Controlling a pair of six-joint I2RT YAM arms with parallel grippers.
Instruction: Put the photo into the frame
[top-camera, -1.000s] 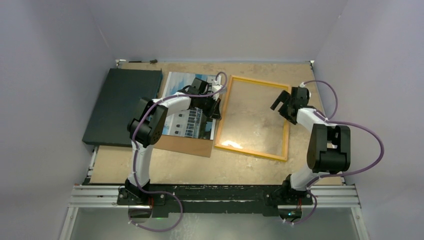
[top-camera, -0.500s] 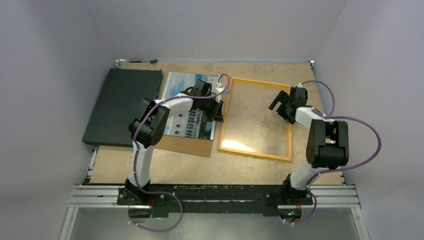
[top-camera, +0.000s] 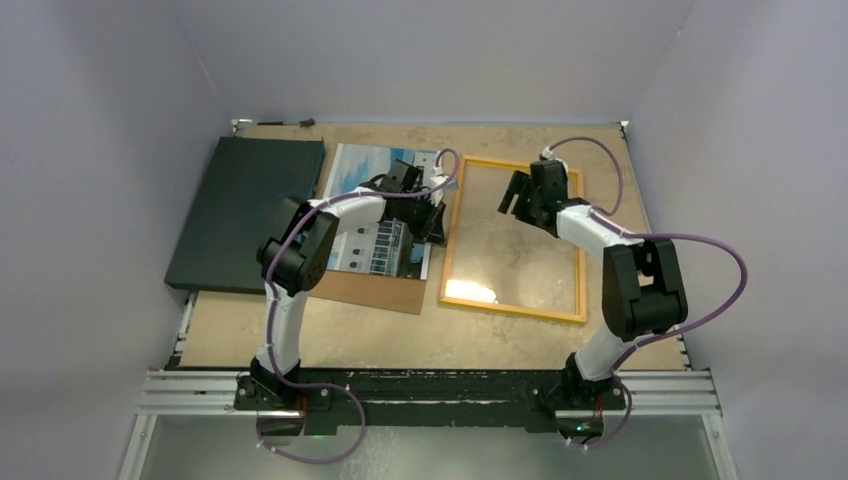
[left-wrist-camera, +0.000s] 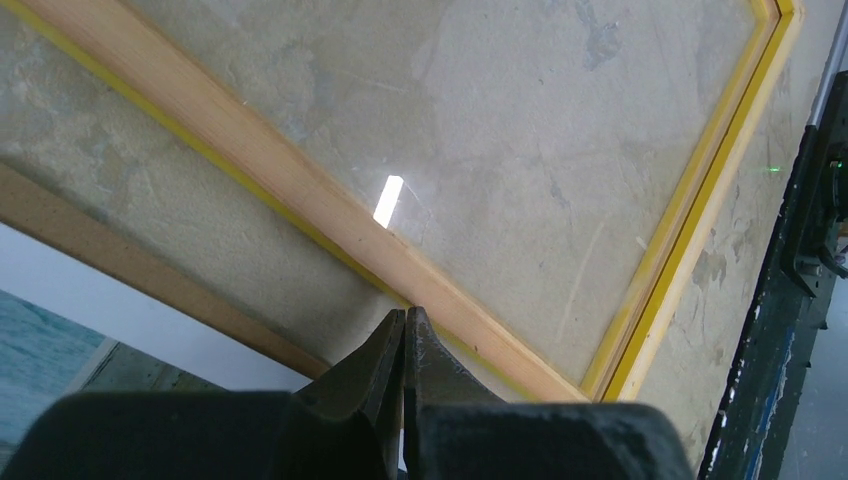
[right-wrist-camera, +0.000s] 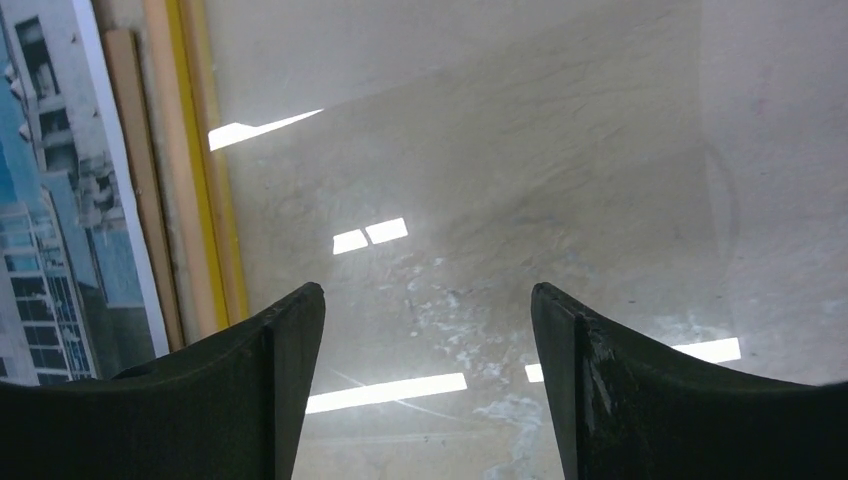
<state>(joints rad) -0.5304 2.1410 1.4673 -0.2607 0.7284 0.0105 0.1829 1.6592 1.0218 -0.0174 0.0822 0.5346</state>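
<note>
Swinging in from the frame's right rail, the right hand (top-camera: 519, 199) now hangs over the far half of the pane, fingers spread wide and holding nothing. With that sweep the frame (top-camera: 520, 309) has turned a little on the desk (top-camera: 330, 335): its near right corner sits further right and its sides lie squarer to the desk edge. The left hand (left-wrist-camera: 404, 338) has hardly moved. Its fingers are pressed together with nothing visible between them, tips low at the photo's right edge, just beside the frame's left rail. The photo (top-camera: 358, 166) lies face up to the left of the frame, on the brown backing board (top-camera: 372, 290), wholly outside the frame. A dark slab (top-camera: 245, 210) sits further left. As I read it, the frame has only been nudged straight; getting the photo across that left rail and onto the pane is not yet begun.
</note>
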